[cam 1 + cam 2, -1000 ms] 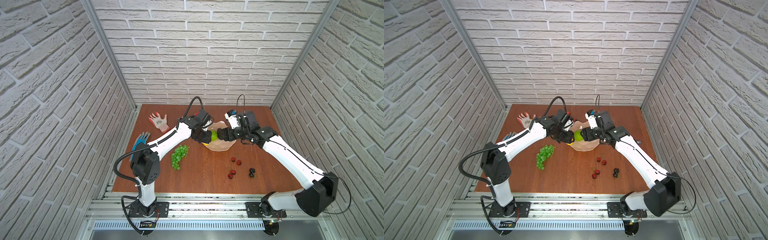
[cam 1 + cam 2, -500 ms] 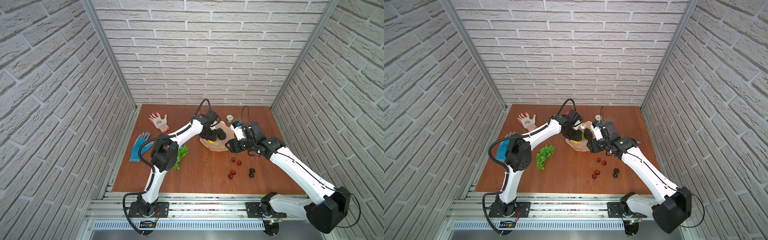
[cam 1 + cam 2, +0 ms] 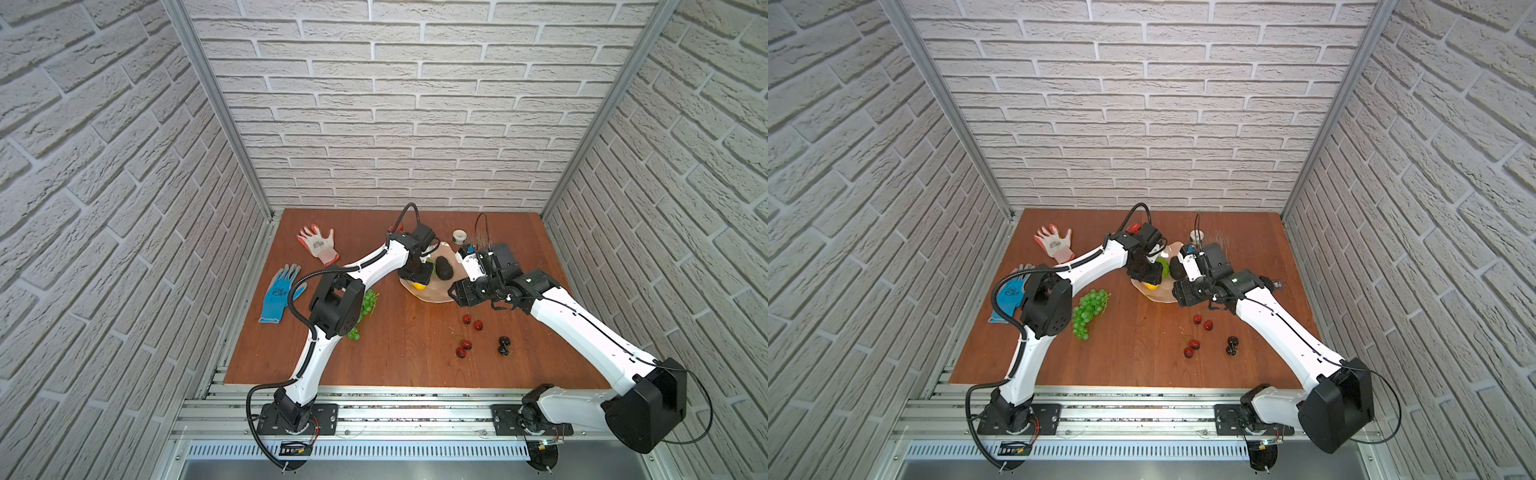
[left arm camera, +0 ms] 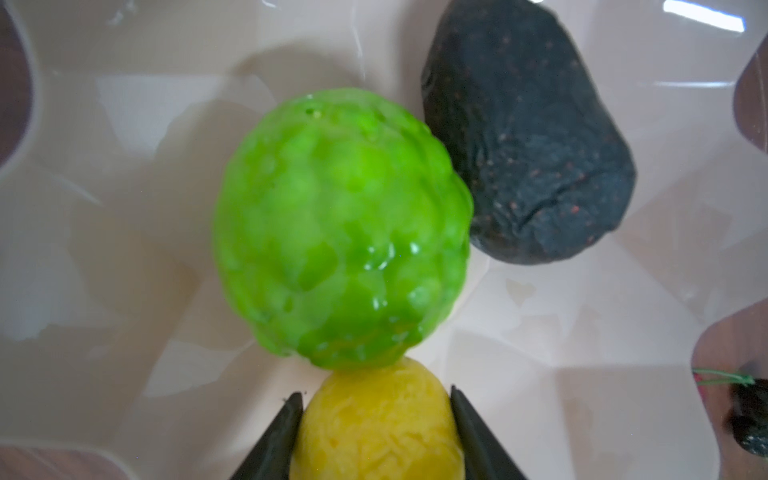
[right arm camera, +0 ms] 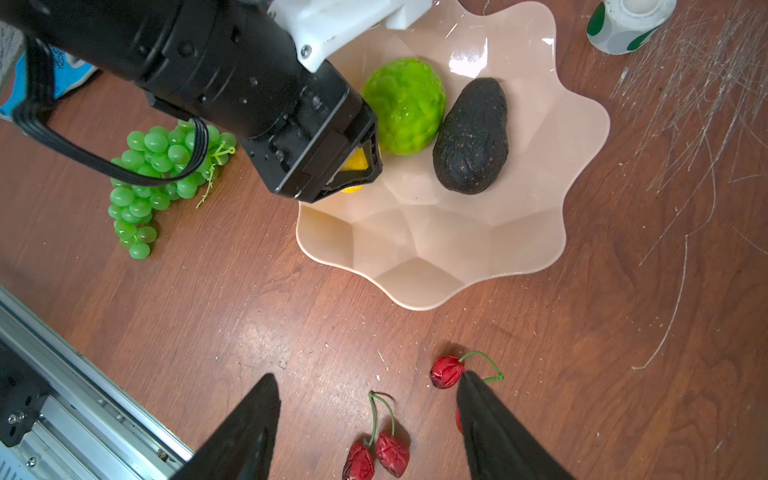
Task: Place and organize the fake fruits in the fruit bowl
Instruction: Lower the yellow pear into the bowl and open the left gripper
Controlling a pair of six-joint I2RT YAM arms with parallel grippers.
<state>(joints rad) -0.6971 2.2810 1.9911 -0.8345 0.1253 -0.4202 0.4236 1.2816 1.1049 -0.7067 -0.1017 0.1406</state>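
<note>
Cherries (image 5: 446, 371) near bowl (image 5: 415, 274) rim

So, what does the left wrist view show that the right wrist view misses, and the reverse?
Only the left wrist view: both fingers of the left gripper pressed on the small yellow fruit, and a dark cherry pair outside the fruit bowl.
Only the right wrist view: the green grape bunch, red cherries, the tape roll and the open right gripper.
Both: the fruit bowl with the lime-green ball and the avocado side by side inside it.
</note>
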